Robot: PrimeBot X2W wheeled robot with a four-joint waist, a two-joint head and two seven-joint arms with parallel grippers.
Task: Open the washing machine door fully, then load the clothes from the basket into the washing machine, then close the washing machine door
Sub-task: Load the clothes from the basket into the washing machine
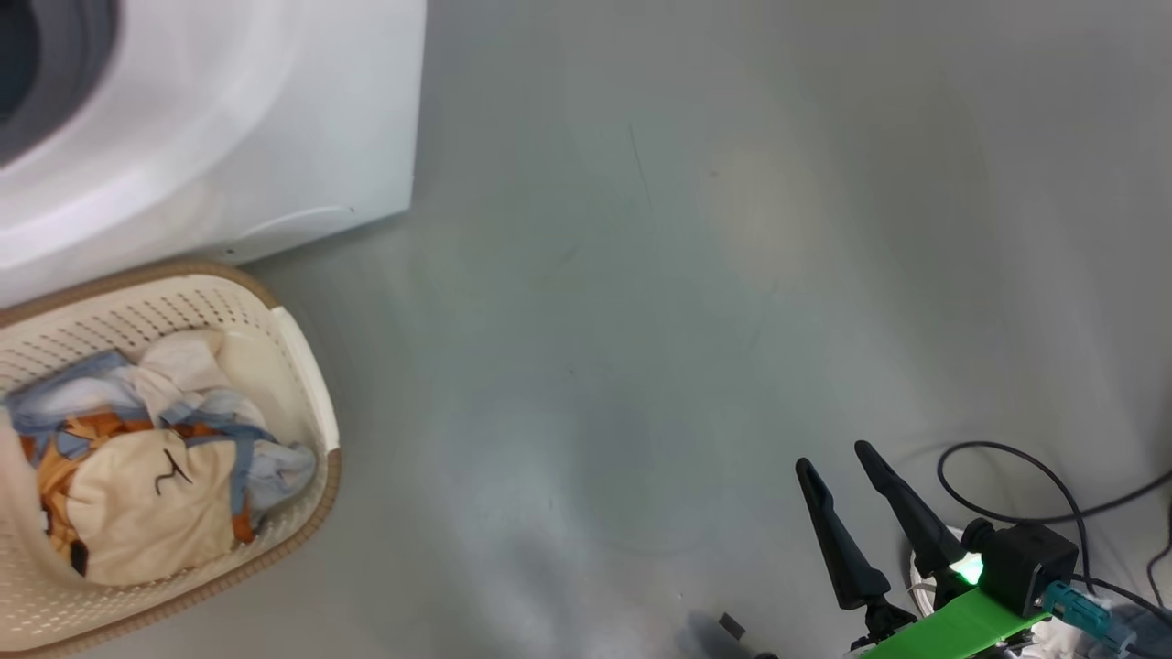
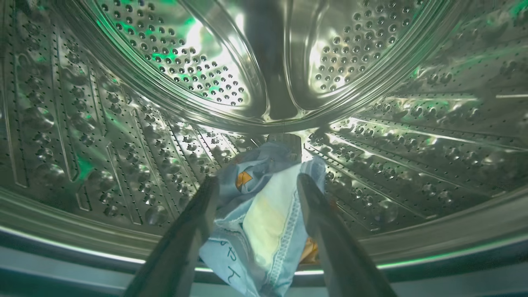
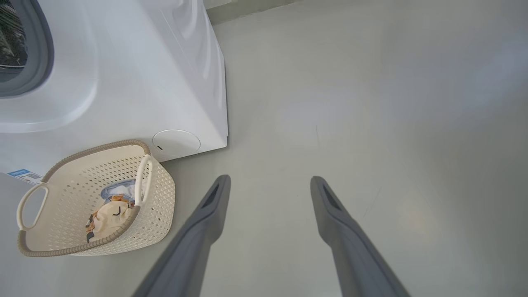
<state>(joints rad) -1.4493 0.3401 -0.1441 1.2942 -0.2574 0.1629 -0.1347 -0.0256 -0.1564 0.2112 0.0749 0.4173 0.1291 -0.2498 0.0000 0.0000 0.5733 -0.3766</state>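
While the left claw (image 2: 258,178) straddles, spread, a light blue printed garment (image 2: 264,222) in the perforated steel drum (image 2: 123,123), the right claw (image 3: 270,178) hangs spread over grey floor (image 3: 371,103).

Partly beyond head view's left edge: basket (image 1: 322,430), washing machine (image 1: 275,110).

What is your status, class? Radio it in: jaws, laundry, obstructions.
Left jaws apart inside drum, blue garment between them. Right jaws open above floor. More clothes in basket. Black cable beside right arm.
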